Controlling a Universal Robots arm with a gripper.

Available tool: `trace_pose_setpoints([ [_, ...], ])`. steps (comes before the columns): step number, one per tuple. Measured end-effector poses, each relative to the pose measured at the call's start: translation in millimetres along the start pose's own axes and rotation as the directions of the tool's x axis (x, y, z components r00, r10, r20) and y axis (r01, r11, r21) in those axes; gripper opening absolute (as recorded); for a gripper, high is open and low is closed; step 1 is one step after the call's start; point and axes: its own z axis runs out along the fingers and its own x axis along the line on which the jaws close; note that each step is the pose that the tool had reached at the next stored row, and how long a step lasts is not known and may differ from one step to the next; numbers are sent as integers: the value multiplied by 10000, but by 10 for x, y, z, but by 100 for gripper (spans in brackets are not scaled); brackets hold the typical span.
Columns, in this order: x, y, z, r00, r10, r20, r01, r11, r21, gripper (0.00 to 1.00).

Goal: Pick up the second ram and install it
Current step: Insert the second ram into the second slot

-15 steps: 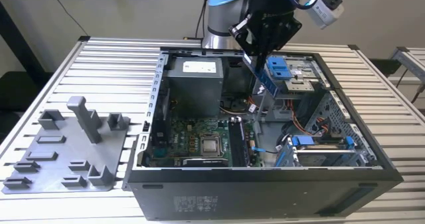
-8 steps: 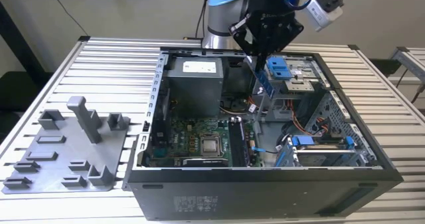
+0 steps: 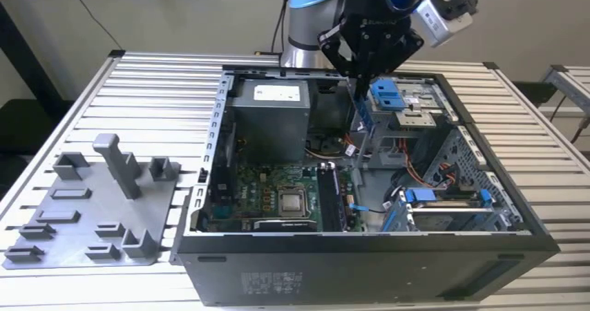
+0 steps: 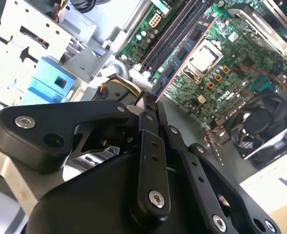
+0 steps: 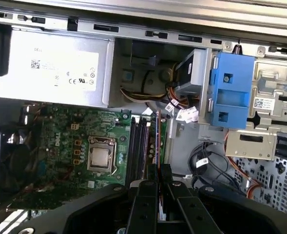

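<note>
One stick is in my grip: the second ram (image 3: 358, 117), a thin dark strip seen edge-on. My pincer (image 3: 358, 74) has it by the upper end, with the fingers squeezed narrow on it. It hangs upright, reaching down into the open case (image 3: 369, 256). In the first wrist view the strip (image 5: 158, 141) runs parallel to the memory slots (image 5: 138, 146) and just beside them. Can't tell if its lower end touches the board or not. In the second wrist view another bluish stick (image 4: 182, 53) sits in one of those slots.

Moving outward, all clock positions are from the exterior view. The slots are at about 7 o'clock from the hanging ram. The square silver CPU chip (image 3: 293, 202) is a bit further out the same way. The blue bracket (image 3: 387, 93) is at 3 o'clock, just beside the stick. The grey power supply (image 3: 267, 110) is at 9 o'clock inside the case. Well apart from all that, at 9 o'clock from the case, the grey tray (image 3: 148, 211) with its plastic blocks lies on the slatted table (image 3: 157, 76)
</note>
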Motion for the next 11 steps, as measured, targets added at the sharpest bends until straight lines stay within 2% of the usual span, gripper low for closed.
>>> trace_pose_setpoints([
  [4, 0, 0, 3, 9989, 460, 17, -460, 9989, 21, 14],
  [11, 0, 0, 3, 9989, 468, 18, -468, 9989, 22, 14],
])
